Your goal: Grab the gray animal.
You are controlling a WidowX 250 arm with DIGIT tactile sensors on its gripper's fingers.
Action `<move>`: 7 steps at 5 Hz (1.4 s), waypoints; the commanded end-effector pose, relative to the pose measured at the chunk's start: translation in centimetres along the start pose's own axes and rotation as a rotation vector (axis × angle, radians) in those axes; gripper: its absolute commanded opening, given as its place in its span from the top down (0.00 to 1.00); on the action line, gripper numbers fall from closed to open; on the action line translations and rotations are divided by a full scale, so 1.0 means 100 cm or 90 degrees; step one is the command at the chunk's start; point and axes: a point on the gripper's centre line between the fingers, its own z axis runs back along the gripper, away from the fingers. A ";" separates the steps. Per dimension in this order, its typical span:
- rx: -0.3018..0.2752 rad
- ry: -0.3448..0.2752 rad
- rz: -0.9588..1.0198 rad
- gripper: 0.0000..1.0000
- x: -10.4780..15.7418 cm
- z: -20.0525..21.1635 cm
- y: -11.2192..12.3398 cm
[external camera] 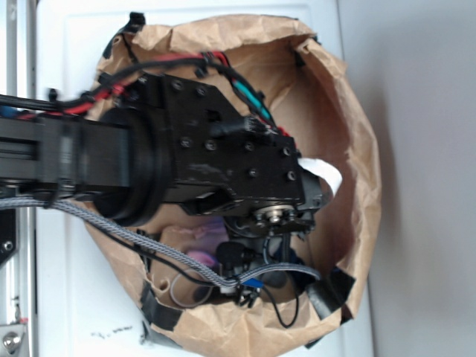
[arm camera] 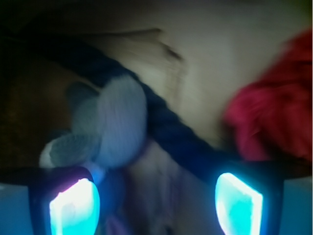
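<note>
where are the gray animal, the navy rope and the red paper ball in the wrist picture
gray animal (arm camera: 115, 122), wrist view, on its rounded gray body
navy rope (arm camera: 168, 129), wrist view, mid-length of the strand
red paper ball (arm camera: 276, 117), wrist view, middle of the crumple

no readable text, labels or numbers

A thick navy rope crosses the brown paper bag diagonally; a red crumpled ball lies beside it.
</note>
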 end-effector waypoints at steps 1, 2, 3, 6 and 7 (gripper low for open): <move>-0.015 -0.063 -0.137 0.00 0.001 -0.002 -0.040; 0.003 -0.040 -0.127 0.00 0.002 -0.018 -0.035; 0.012 -0.036 -0.121 0.00 0.000 -0.018 -0.039; 0.026 -0.057 -0.079 1.00 -0.002 -0.020 -0.051; 0.028 -0.065 -0.078 1.00 -0.002 -0.023 -0.051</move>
